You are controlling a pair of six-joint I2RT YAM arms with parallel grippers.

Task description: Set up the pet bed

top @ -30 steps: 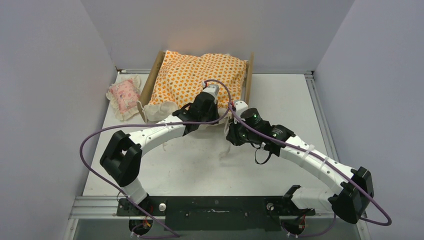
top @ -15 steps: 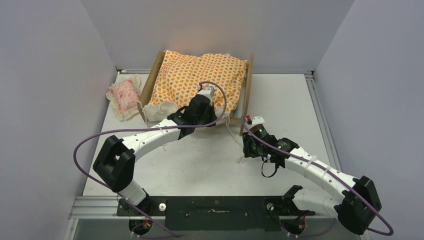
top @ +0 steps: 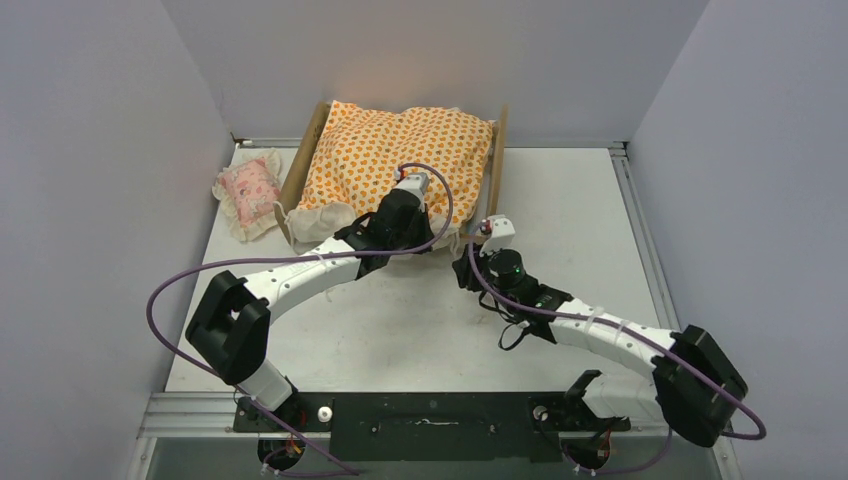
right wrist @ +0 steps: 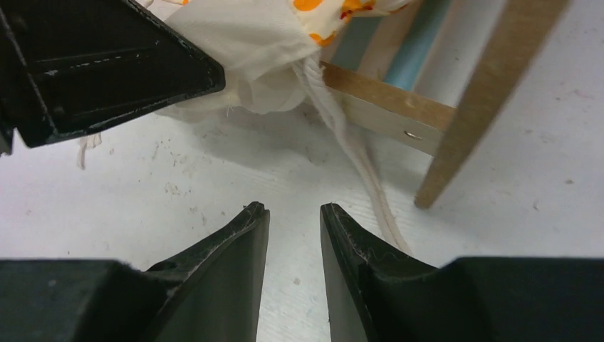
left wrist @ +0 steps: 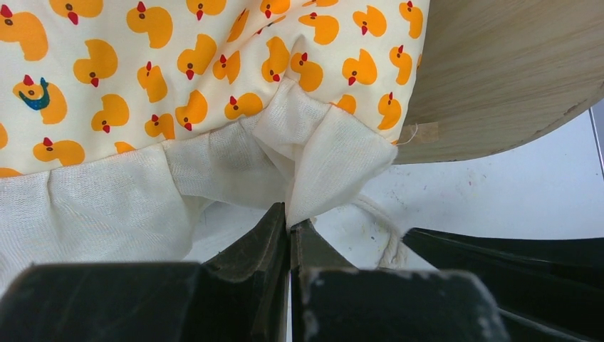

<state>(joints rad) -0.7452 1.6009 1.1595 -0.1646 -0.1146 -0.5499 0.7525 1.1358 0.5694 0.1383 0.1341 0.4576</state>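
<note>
Nearest the arm bases, the white tabletop (top: 400,335) is matte, scuffed and speckled with small dark marks. A purple cable (top: 160,300) loops out from the left arm.

The right end effector (right wrist: 293,211) hangs low over bare tabletop, just short of the bed's near right corner. Its black jaws are narrowly apart, with nothing between them. A white twisted cotton cord (right wrist: 356,160) trails across the surface just ahead of it and passes beside its right finger.

Slightly beyond, the left end effector (left wrist: 288,225) is pinched closed on a fold of the white ruffle (left wrist: 313,160). This gauzy, gathered muslin edges the mattress cushion (top: 400,150). The gathered ruffle and the left arm's black finger lie between the right end effector and the cushion's near edge.

The cushion is plump and cream-coloured. It is printed with orange ducks with red combs, and one motif has a teal mark.

The pet bed (top: 496,165) stands at the far middle of the tabletop, close to the back wall, with the cushion lying in it. It is made of pale plywood with visible grain: flat boards on the left and right, a curved board edge in the left wrist view, and a thin side rail fixed with a small screw. Blue-and-white fabric (right wrist: 420,57) shows under the cushion.

To the left of the bed, apart from it, lies a small pink frilled pillow (top: 248,192).
</note>
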